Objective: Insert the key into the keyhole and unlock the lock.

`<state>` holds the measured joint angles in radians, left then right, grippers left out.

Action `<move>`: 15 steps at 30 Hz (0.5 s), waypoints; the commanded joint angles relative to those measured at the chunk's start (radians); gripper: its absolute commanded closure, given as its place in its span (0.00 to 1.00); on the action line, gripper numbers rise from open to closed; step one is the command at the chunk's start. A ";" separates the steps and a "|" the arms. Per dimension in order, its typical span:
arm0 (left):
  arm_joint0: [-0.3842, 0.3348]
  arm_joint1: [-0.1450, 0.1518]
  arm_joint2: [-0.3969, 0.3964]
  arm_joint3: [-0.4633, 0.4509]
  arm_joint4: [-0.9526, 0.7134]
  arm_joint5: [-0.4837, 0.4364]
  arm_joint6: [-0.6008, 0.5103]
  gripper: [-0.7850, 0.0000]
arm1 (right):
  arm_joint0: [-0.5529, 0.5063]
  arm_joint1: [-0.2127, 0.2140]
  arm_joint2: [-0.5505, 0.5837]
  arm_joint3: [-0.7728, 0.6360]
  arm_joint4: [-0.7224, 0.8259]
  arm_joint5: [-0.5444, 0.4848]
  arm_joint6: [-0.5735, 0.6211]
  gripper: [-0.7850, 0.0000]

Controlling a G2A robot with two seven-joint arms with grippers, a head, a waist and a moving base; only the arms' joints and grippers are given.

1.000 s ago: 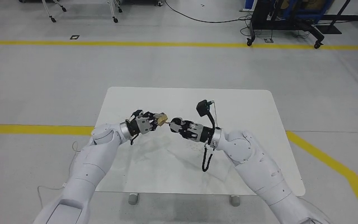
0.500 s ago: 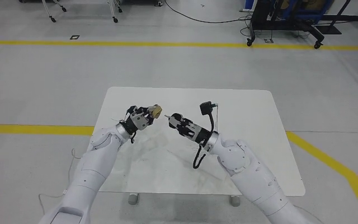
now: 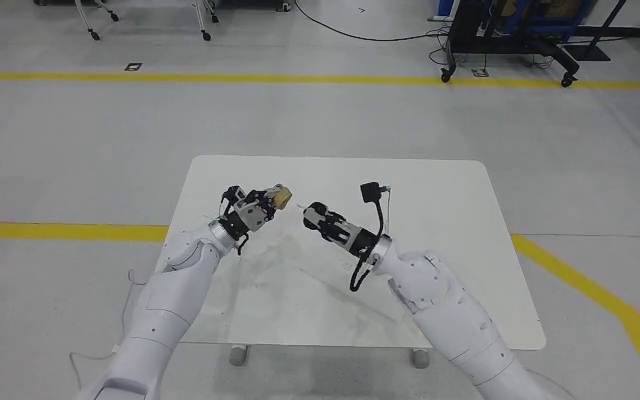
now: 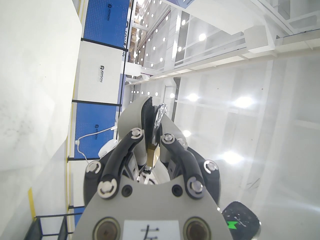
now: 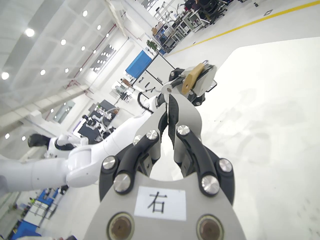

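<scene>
Lock [image 5: 192,79]: brass padlock clamped in left gripper [image 3: 262,206], held above counter [image 3: 440,290].
Key [image 5: 167,89]: pinched in closed right gripper [image 3: 318,216], tip protruding toward lock.
Relation: lock lies just ahead of key tip, not touching, near its long axis; keyhole too small to confirm.

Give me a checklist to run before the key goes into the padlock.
1. Brass padlock clamped in left gripper: ok.
2. Key clamped in right gripper: ok.
3. Key pointing roughly toward the brass padlock: ok.
4. Key tip lined up with the keyhole: cannot tell.
5. Key seated in the keyhole: not ok, a gap separates them.
6. Both held up off the white table: ok.
</scene>
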<state>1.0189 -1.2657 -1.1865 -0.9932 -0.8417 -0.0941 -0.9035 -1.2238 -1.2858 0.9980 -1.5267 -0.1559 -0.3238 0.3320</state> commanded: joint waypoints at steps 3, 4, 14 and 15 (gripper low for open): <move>0.021 0.002 -0.013 -0.027 0.000 -0.002 0.018 1.00 | 0.013 -0.019 -0.040 0.007 0.083 0.060 -0.047 1.00; 0.024 0.003 -0.015 -0.033 0.003 -0.003 0.020 1.00 | 0.014 -0.025 -0.052 0.013 0.112 0.082 -0.054 1.00; 0.052 0.007 -0.028 -0.085 0.070 -0.058 0.063 1.00 | 0.053 -0.064 -0.126 0.058 0.143 0.192 -0.157 1.00; 0.054 0.007 -0.031 -0.089 0.077 -0.064 0.068 1.00 | 0.055 -0.066 -0.127 0.065 0.137 0.193 -0.166 1.00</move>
<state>1.0714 -1.2588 -1.2159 -1.0794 -0.7706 -0.1547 -0.8389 -1.1705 -1.3503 0.8720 -1.4668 -0.0148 -0.1315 0.1711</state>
